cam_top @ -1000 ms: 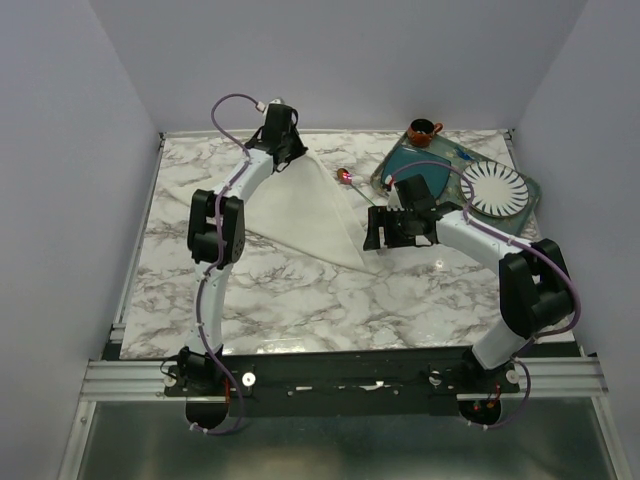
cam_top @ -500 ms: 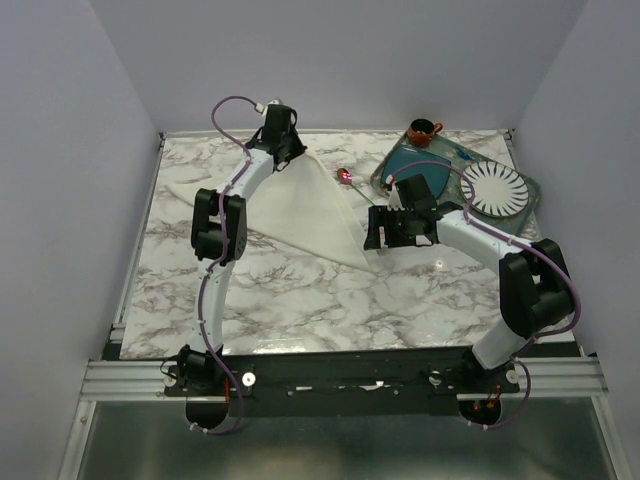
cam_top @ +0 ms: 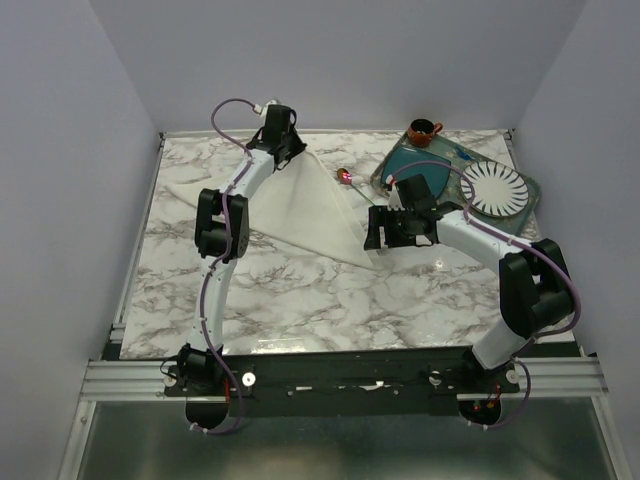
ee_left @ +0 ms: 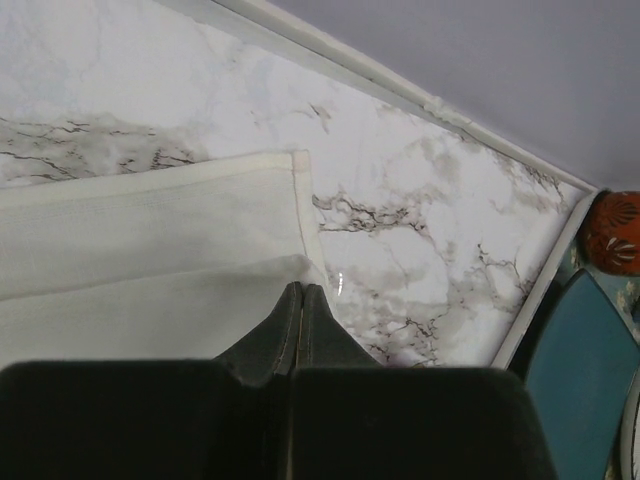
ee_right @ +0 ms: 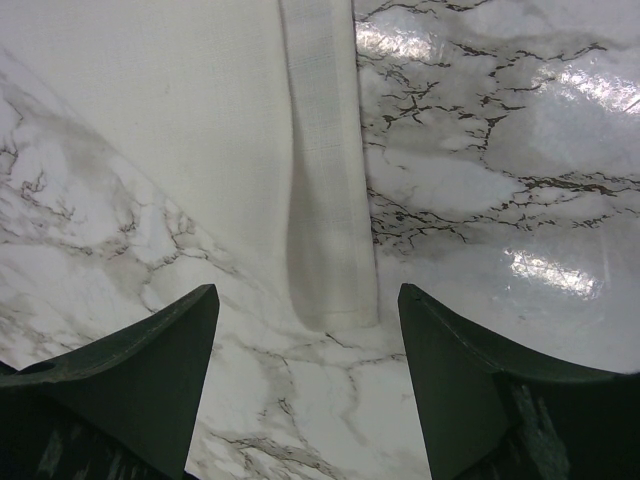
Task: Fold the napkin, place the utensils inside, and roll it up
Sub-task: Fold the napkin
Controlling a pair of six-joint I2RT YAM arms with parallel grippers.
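Napkin (cam_top: 310,205) lies part-folded toward tabletop's (cam_top: 400,300) 11 o'clock, likely light and limp, so hemmed corners suit gripping: left claw (ee_left: 300,300) is pinched tight on its 12 o'clock corner, right claw (ee_right: 305,305) gapes empty over the 4 o'clock corner.

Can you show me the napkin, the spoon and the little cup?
napkin (cam_top: 312,205): top view, middle of the cloth.
spoon (cam_top: 344,176): top view, its shiny pink bowl.
cup (cam_top: 424,134): top view, its brown body.

Left arm (cam_top: 208,300) and right arm (cam_top: 470,232): white link shells, black joint housings, purple cables alongside, dark wedge-shaped claw fingers (ee_right: 130,390).
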